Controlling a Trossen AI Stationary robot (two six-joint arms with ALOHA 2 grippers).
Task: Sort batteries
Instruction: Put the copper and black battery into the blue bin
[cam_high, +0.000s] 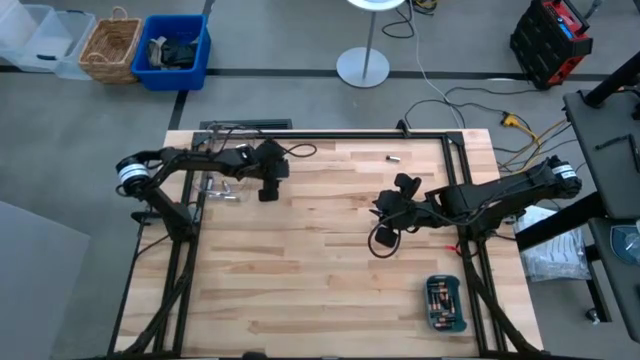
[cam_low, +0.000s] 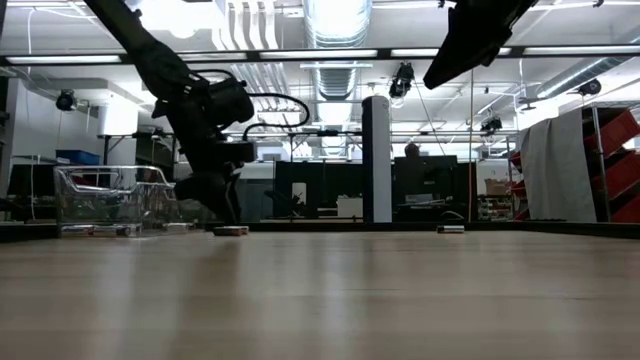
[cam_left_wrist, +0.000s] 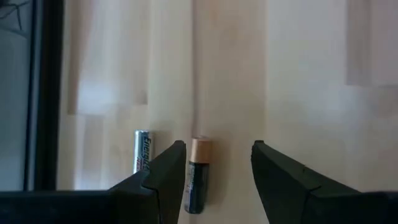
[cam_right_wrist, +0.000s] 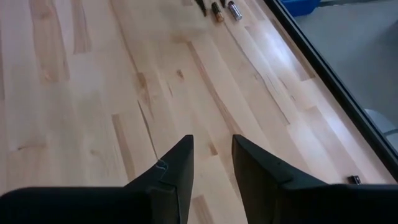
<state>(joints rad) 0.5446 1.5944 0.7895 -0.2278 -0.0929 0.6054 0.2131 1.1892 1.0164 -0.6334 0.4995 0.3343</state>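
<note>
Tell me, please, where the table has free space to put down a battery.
Bare wood runs along the near edge left of the teal tray, and mid-table between both grippers. It is crowded under the left gripper, beside the clear box, where two batteries lie.

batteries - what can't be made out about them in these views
- Teal tray, high view: its cells are too small to count or size.
- Copper-topped battery, left wrist view: lower end in view just above the edge; left claw open around it.
- Silver battery, same view: partly behind a finger.
- Right claw: open, empty.

arms: 2
loose batteries (cam_left_wrist: 196, 174): 2 seen up close, 1 more (cam_high: 394, 158) apart
trays (cam_high: 445, 303): 1
clear boxes (cam_low: 112, 198): 1
</note>
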